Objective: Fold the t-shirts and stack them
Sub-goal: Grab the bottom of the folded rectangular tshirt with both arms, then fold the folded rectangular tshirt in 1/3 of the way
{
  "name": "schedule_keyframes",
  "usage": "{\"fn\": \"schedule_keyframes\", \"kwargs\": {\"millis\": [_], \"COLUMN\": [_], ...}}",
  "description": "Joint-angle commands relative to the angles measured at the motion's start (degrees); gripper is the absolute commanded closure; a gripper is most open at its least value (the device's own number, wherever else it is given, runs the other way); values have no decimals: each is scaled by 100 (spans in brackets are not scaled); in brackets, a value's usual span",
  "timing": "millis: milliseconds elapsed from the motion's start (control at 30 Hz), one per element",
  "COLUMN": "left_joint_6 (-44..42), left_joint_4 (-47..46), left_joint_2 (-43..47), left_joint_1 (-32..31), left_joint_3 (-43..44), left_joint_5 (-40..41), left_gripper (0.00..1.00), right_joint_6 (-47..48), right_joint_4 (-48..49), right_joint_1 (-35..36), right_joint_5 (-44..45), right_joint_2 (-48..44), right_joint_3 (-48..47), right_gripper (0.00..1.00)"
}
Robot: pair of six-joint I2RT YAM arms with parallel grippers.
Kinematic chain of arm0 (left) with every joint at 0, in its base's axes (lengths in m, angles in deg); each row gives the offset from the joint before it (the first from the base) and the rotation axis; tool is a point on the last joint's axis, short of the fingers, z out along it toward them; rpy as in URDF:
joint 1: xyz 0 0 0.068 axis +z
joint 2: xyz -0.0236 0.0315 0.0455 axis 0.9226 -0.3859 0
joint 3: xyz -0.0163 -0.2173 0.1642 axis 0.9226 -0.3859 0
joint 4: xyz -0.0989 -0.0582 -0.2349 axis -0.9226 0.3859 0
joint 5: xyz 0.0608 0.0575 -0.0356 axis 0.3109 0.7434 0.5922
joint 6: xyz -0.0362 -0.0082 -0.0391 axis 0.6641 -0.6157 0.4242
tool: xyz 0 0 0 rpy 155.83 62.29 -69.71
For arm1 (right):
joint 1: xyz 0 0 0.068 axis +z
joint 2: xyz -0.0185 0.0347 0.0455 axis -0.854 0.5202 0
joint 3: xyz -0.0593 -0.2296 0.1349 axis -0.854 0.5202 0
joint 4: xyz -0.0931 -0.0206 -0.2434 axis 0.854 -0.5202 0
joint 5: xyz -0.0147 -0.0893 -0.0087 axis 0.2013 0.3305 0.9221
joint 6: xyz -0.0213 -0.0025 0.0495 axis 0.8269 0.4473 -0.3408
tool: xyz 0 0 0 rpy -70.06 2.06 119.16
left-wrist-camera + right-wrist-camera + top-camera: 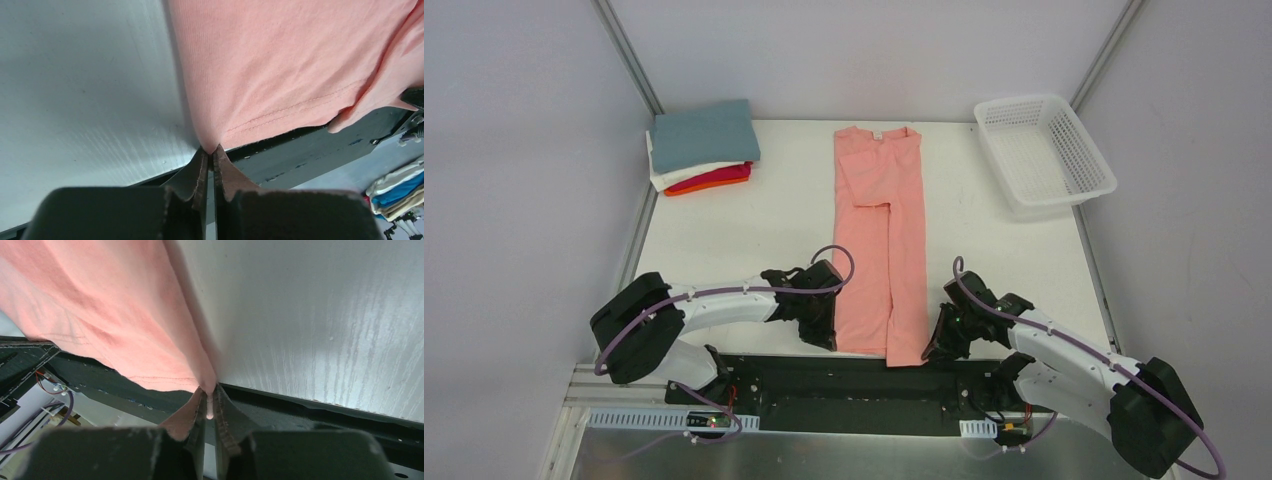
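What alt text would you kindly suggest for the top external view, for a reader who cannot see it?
The left tool and right tool each pinch a near corner of a pink t-shirt folded lengthwise down a white table. A stack of folded shirts sits far left, a white basket far right.

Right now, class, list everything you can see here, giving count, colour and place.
salmon-pink t-shirt: one, salmon-pink, folded lengthwise, centre, hem at the near edge
folded t-shirts: four, grey-blue over white, red, orange, stacked far left
lattice basket: one, white, far right
table: one, white, beneath everything
left tool: one, black, shut on the t-shirt's near left hem
right tool: one, black, shut on its near right hem
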Motion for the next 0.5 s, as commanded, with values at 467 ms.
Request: {"fn": "schedule_keyframes", "kwargs": {"millis": [467], "left_joint_6": [-127], "left_joint_4": [717], "left_joint_2": [740], "left_joint_1": [-53], "left_joint_3": [-31], "left_joint_5": [313], "left_gripper": [100], "right_joint_6": [-180], "right_joint_4": [581], "right_joint_1": [-16], "right_joint_5": [-985], "right_joint_2": [-532], "right_joint_3": [172], "right_gripper": [100]}}
